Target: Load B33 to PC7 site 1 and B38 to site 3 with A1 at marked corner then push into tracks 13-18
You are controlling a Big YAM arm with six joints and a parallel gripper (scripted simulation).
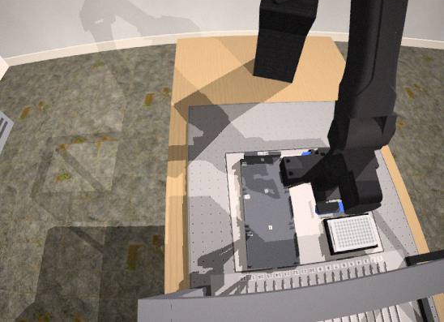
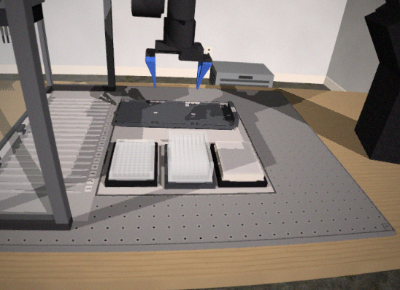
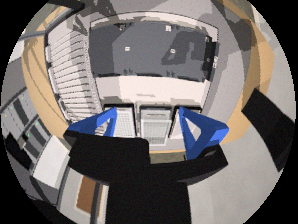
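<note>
step: we're lining up the first pick, nothing moved yet | claw (image 2: 176,87): spread wide, empty, high up | 384-well plate B33 (image 2: 239,165) in its nest, below and off to one side | carrier PC7 (image 2: 175,115) unloaded | next: shift over B33, descend, pinch it

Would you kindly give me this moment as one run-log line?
gripper: open, empty, above nests | carrier PC7: on apron, sites empty | B33: in S1 | B83: in S2 | B38: in S3
</note>
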